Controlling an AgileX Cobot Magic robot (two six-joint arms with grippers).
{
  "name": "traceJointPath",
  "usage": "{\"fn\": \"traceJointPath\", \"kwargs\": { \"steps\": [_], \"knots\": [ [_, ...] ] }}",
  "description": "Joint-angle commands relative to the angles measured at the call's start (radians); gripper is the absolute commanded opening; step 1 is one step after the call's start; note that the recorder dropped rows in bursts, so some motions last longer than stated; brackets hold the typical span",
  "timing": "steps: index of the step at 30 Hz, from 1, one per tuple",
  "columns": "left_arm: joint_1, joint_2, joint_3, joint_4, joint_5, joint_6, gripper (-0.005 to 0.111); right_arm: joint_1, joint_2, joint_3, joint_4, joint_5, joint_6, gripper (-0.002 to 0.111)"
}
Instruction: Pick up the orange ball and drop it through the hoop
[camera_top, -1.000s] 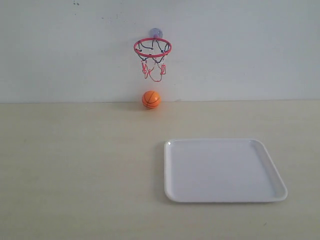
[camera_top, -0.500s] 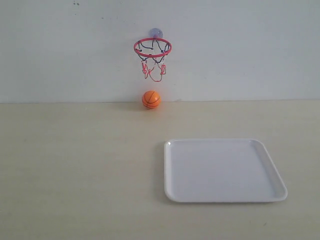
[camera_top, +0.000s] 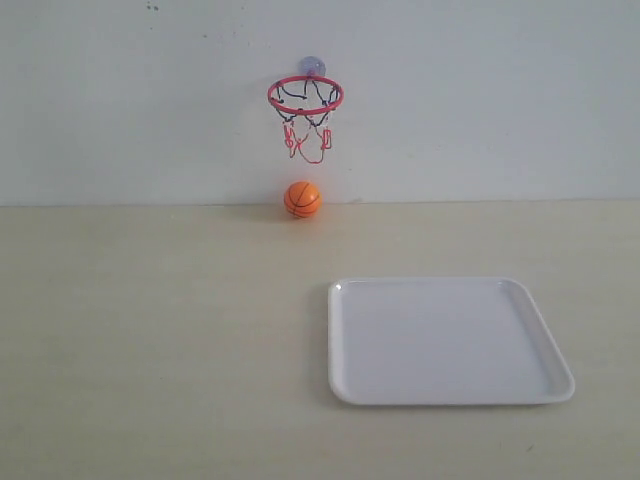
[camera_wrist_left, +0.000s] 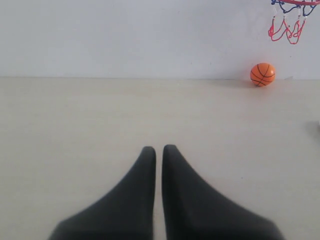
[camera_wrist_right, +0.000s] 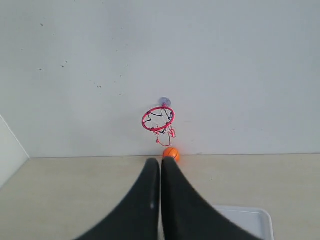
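Note:
The orange ball (camera_top: 302, 199) rests on the table against the back wall, straight below the hoop (camera_top: 305, 96), whose red ring and net hang from a suction cup on the wall. Neither gripper shows in the exterior view. In the left wrist view my left gripper (camera_wrist_left: 158, 149) is shut and empty over bare table, with the orange ball (camera_wrist_left: 262, 74) and the net's lower end (camera_wrist_left: 286, 31) far off. In the right wrist view my right gripper (camera_wrist_right: 160, 161) is shut and empty, well short of the orange ball (camera_wrist_right: 171, 153) and the hoop (camera_wrist_right: 158, 119).
A white tray (camera_top: 446, 341) lies on the table at the front right, with nothing on it; its corner (camera_wrist_right: 250, 220) shows beside the right fingers. The beige tabletop (camera_top: 150, 330) meets the white wall at the back.

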Motion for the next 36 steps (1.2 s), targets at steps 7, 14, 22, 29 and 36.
{"fn": "traceJointPath", "kwargs": {
  "steps": [7,14,22,29,36],
  "knots": [
    [0.003,-0.003,0.003,-0.009,-0.004,0.004,0.004,0.002,-0.231,0.333,-0.046,-0.419,-0.198,0.0],
    [0.003,-0.003,0.003,-0.009,-0.004,0.004,0.004,0.002,-0.461,0.947,-0.003,-1.031,-0.156,0.0],
    [0.003,-0.003,0.003,-0.009,-0.004,0.004,0.004,0.002,-0.506,1.412,0.012,-1.136,-0.132,0.0],
    [0.003,-0.003,0.003,-0.009,-0.004,0.004,0.004,0.002,-0.506,1.443,-0.061,-1.102,-0.136,0.0],
    [0.003,-0.003,0.003,-0.009,-0.004,0.004,0.004,0.002,-0.506,1.443,-0.441,-1.04,0.133,0.0]
  ]
}}
